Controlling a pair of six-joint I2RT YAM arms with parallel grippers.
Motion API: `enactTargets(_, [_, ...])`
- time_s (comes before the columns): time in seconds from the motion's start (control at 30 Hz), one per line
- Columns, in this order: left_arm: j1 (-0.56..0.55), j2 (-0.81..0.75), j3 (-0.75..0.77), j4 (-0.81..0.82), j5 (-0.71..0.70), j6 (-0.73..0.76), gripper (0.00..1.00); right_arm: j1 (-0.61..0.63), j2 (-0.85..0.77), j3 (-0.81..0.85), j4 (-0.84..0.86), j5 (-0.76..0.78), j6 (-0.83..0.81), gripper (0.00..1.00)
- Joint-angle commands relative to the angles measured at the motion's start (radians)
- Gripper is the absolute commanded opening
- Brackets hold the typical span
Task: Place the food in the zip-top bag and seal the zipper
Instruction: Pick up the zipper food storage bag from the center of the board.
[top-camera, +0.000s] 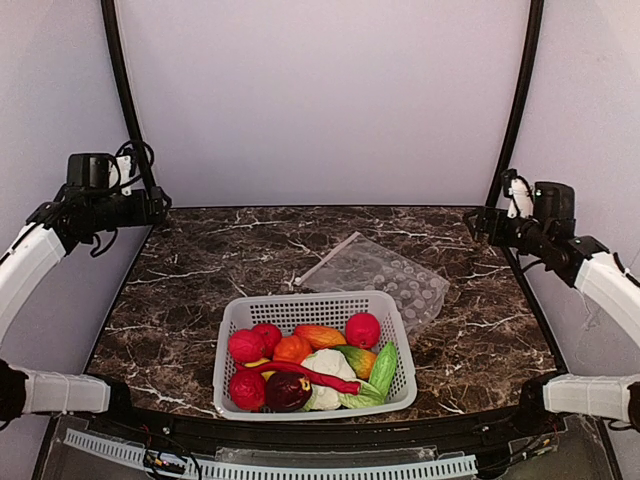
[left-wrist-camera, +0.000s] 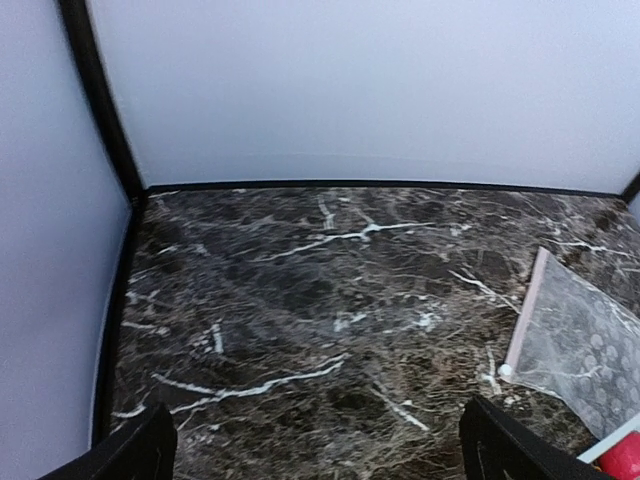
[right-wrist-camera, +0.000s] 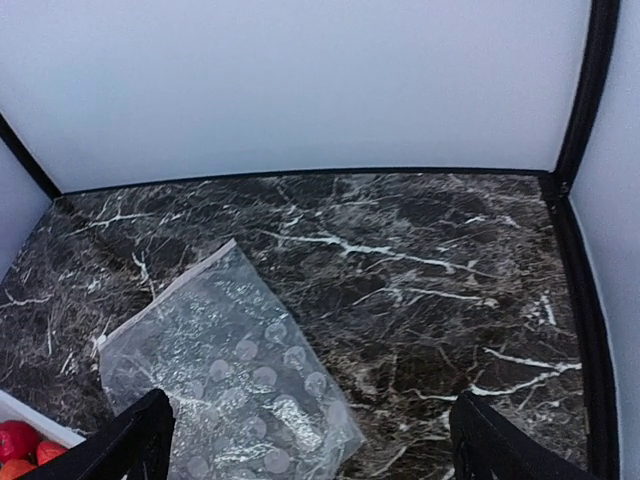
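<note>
Dark marbled bench (top-camera: 180, 300) holds a white slotted basket (top-camera: 300, 299) at its near edge, with the food (top-camera: 300, 352) piled inside (cauliflower, red chilli). The zip-top bag (top-camera: 390, 278) lies flat just behind the basket, its zipper (top-camera: 327, 260) perhaps unsealed. The left end effector (left-wrist-camera: 320, 445) and right end effector (right-wrist-camera: 318, 435) hang spread wide, holding nothing.

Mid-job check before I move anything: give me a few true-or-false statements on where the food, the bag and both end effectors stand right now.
1. All the food sits in the white basket. True.
2. The zip-top bag lies on the table behind the basket. True.
3. The left end effector grips the bag. False: it is open and empty, above the table.
4. A red fruit is already inside the bag. False: the bag looks empty.
5. The right end effector is open. True.
</note>
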Motion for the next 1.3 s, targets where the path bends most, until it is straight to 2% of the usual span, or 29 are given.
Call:
enactTargets(0.0, [-0.158, 0.123, 0.122, 0.014, 0.122, 0.048, 1.00, 0.138, 0.160, 0.118, -0.157, 0.029, -0.042, 0.93])
enactTargets(0.13, [-0.193, 0.210, 0.180, 0.104, 0.309, 0.041, 1.00, 0.221, 0.327, 0.209, -0.205, 0.067, -0.038, 0.92])
enactTargets(0.2, [-0.194, 0.226, 0.150, 0.169, 0.376, 0.046, 1.00, 0.234, 0.412, 0.246, -0.211, 0.071, -0.036, 0.91])
enactTargets(0.4, [-0.194, 0.222, 0.005, 0.230, 0.356, 0.080, 1.00, 0.226, 0.657, 0.354, -0.235, 0.073, -0.055, 0.68])
enactTargets(0.63, [-0.196, 0.207, -0.002, 0.243, 0.384, 0.073, 1.00, 0.169, 0.871, 0.486, -0.271, 0.014, -0.079, 0.63])
enactTargets(0.9, [-0.196, 0.217, -0.005, 0.255, 0.426, 0.054, 1.00, 0.149, 1.030, 0.617, -0.285, -0.013, -0.105, 0.59])
enactTargets(1.27, [-0.198, 0.225, -0.005, 0.256, 0.435, 0.049, 1.00, 0.150, 1.096, 0.656, -0.286, -0.069, -0.150, 0.48])
